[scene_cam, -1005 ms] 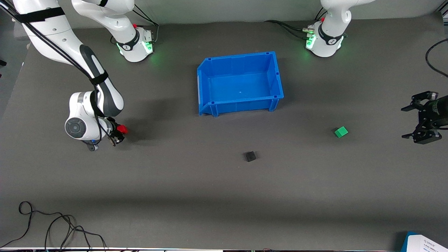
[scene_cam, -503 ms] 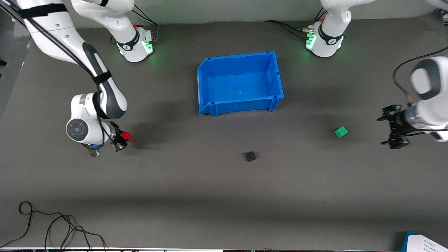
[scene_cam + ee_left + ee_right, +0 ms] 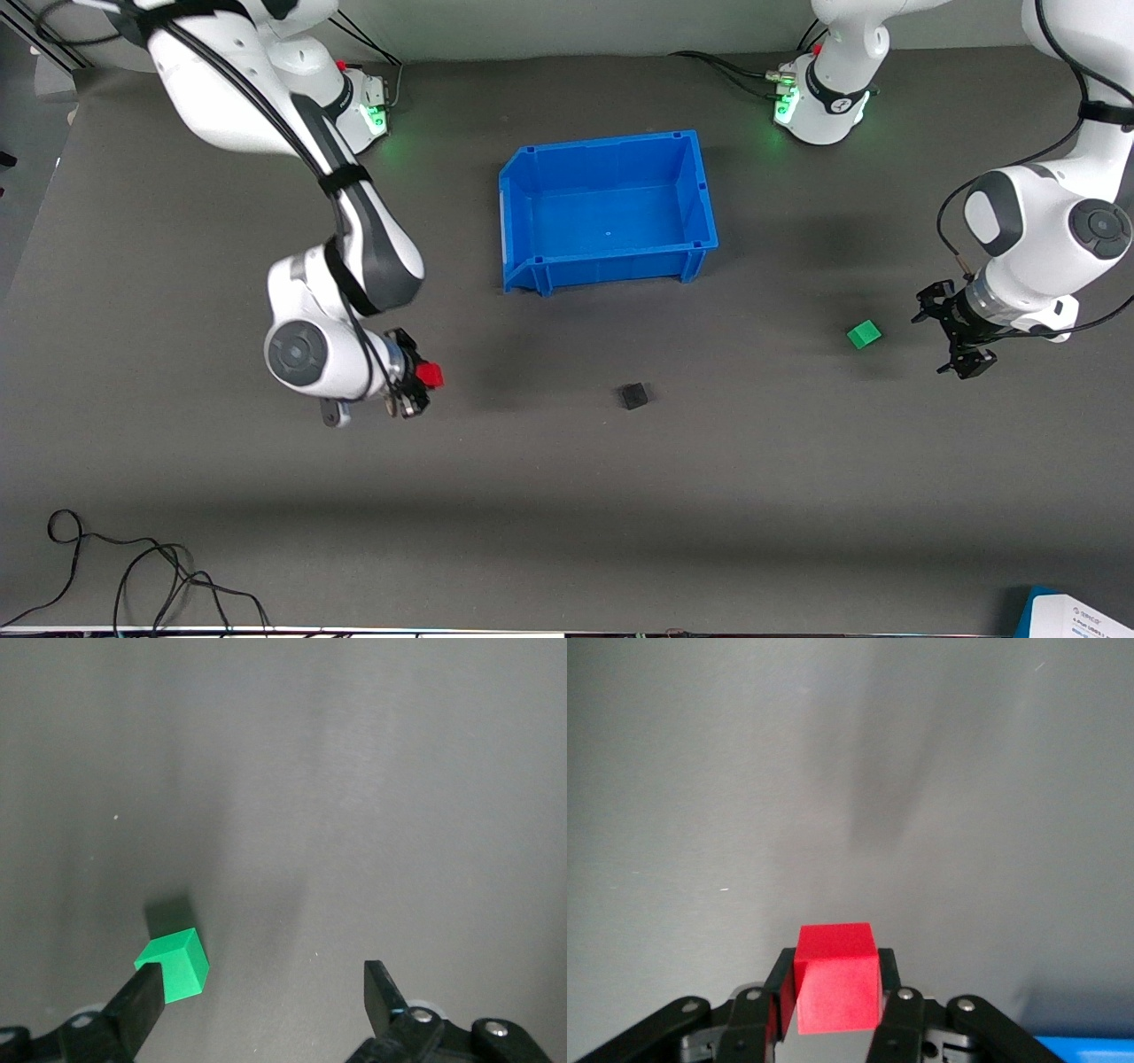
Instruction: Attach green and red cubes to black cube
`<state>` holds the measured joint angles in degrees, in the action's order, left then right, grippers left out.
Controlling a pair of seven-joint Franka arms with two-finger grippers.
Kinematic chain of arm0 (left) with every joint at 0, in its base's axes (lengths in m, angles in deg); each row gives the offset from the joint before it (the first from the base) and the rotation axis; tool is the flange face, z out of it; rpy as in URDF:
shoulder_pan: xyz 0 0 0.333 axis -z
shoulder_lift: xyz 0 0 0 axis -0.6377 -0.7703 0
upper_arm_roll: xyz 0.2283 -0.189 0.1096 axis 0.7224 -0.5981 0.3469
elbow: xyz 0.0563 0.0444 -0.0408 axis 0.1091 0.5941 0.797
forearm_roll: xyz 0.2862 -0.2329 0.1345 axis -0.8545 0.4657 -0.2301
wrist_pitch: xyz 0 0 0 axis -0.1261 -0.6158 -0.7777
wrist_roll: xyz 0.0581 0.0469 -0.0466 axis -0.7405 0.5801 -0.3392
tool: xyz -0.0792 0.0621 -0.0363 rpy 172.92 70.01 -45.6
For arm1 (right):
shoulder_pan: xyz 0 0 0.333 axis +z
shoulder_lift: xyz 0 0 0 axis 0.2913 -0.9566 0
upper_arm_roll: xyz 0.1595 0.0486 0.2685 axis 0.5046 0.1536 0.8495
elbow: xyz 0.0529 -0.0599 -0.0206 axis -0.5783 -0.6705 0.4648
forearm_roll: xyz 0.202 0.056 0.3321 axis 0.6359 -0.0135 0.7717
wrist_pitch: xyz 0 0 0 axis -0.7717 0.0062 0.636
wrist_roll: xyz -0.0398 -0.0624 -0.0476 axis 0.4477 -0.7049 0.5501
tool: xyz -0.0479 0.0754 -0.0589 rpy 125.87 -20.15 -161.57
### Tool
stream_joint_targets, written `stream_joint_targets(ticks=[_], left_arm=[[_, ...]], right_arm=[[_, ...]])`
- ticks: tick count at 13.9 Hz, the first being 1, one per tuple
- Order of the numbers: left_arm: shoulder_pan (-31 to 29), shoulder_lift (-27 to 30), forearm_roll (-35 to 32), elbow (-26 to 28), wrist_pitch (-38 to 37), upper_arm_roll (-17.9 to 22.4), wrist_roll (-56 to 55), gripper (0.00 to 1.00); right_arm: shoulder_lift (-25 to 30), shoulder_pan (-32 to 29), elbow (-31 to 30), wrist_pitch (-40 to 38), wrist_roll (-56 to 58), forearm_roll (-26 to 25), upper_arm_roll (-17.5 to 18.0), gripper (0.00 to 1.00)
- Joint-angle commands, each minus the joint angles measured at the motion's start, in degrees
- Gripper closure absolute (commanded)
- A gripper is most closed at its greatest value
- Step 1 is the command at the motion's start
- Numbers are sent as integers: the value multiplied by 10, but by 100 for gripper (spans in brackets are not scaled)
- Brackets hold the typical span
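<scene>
Black against the grey mat (image 3: 567, 532), the black cube (image 3: 633, 395) is seen nearest the front camera, alone, between the two arms. Toward the right arm's end, the red cube (image 3: 431, 376) is held clamped in the right gripper (image 3: 416, 387) above the mat. Slightly farther from the camera, toward the left arm's end, the green cube (image 3: 863, 334) is left on the mat, with the left gripper (image 3: 961, 341) spread wide just beside it. Farthest lies the blue bin (image 3: 700, 190). The carrying step appears to be in hand. Next, the red cube would need pressing squarely against the black cube, and the green cube straddling and gripping.
</scene>
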<state>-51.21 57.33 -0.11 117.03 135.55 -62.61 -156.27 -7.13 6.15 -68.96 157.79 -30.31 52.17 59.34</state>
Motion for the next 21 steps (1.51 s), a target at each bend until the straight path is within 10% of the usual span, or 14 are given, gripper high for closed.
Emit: stream_joint_targets(ticks=[1, 12, 21], left_arm=[[7, -11, -10, 4, -3, 2, -66, 0], [41, -41, -12, 4, -62, 2, -128, 3], [63, -82, -23, 6, -23, 4, -140, 7]], right_arm=[[-108, 19, 139, -13, -34, 14, -5, 83], [-257, 104, 290, 199, -219, 18, 52, 86], [-280, 127, 285, 247, -246, 14, 75, 86]])
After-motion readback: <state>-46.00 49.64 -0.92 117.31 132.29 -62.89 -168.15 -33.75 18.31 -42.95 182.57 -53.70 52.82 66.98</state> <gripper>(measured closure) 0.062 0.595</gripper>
